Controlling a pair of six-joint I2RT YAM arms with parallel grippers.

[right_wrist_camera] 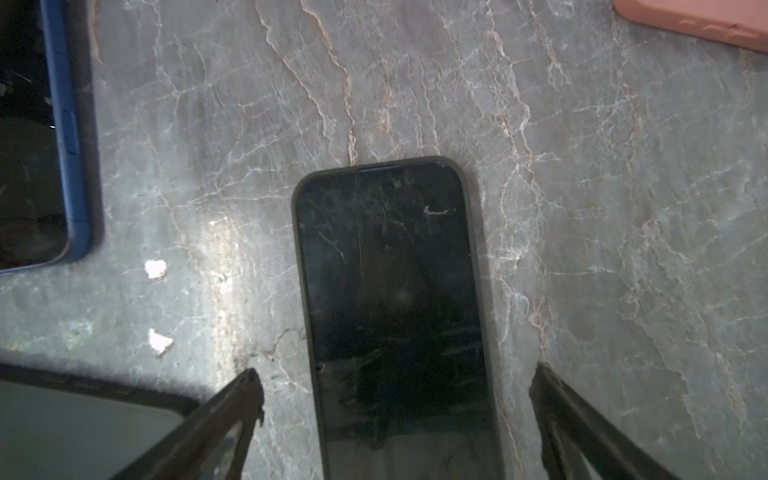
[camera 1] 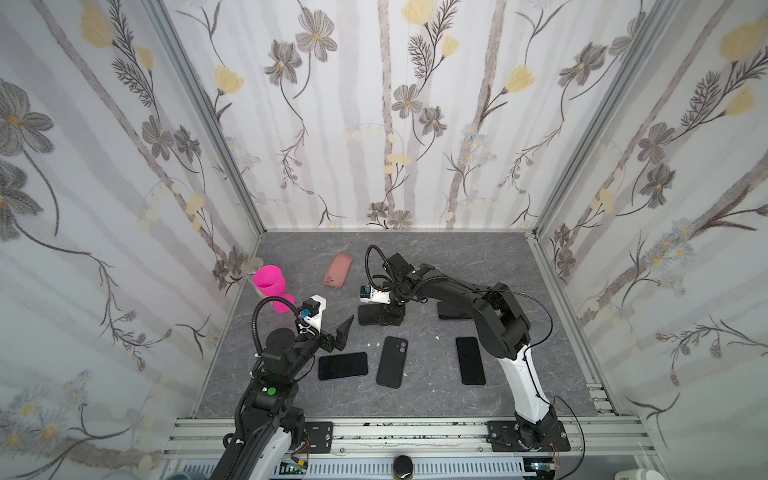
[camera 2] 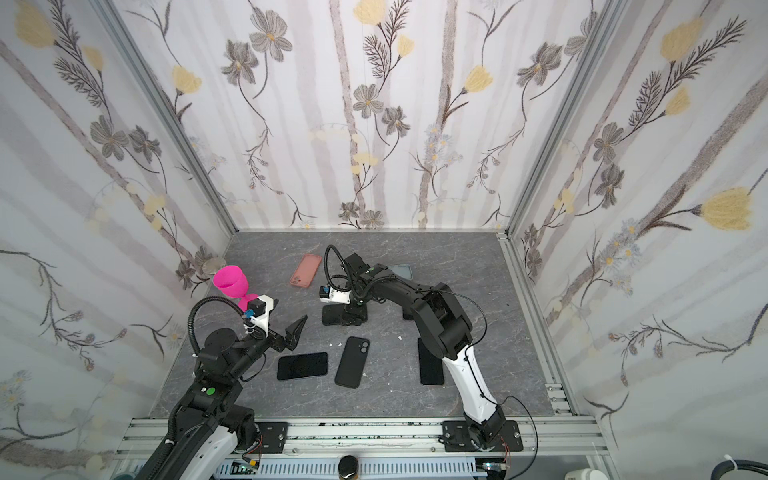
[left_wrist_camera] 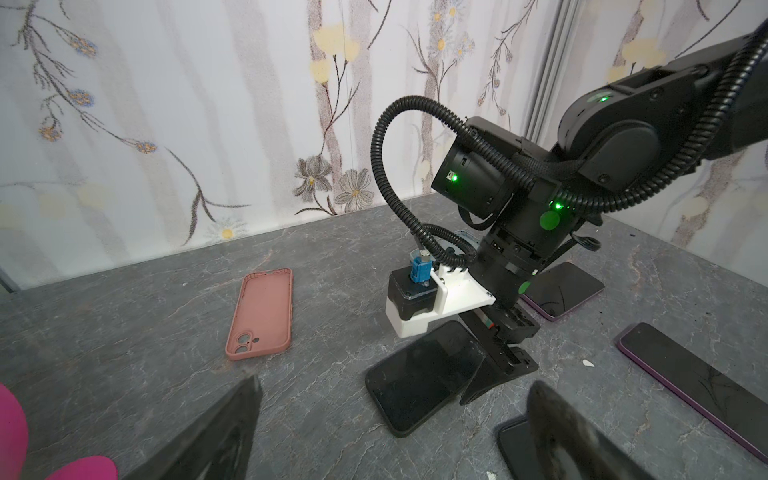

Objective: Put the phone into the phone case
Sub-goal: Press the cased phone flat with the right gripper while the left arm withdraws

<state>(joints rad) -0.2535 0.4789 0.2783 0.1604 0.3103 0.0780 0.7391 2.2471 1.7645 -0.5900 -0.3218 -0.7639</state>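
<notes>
An empty salmon-pink phone case [camera 1: 338, 270] [camera 2: 306, 271] [left_wrist_camera: 261, 313] lies open side up toward the back of the table; one corner of it shows in the right wrist view [right_wrist_camera: 698, 16]. A black phone [camera 1: 368, 314] [camera 2: 331, 314] [left_wrist_camera: 419, 378] [right_wrist_camera: 390, 291] with a dark rim lies screen up, flat on the table. My right gripper [camera 1: 390, 318] [camera 2: 353, 318] [right_wrist_camera: 397, 374] stands open over the phone's near end, one finger on each side, gripping nothing. My left gripper [camera 1: 341, 334] [camera 2: 295, 332] [left_wrist_camera: 395, 388] hangs open and empty above the table, left of that phone.
A pink goblet [camera 1: 270, 284] stands at the left wall. Nearer the front lie a black phone [camera 1: 343, 365], a black phone case open side up [camera 1: 391, 361], and another phone [camera 1: 470, 360]. A further phone [camera 1: 451, 311] lies under my right arm, and a blue-rimmed one [right_wrist_camera: 33, 124] nearby.
</notes>
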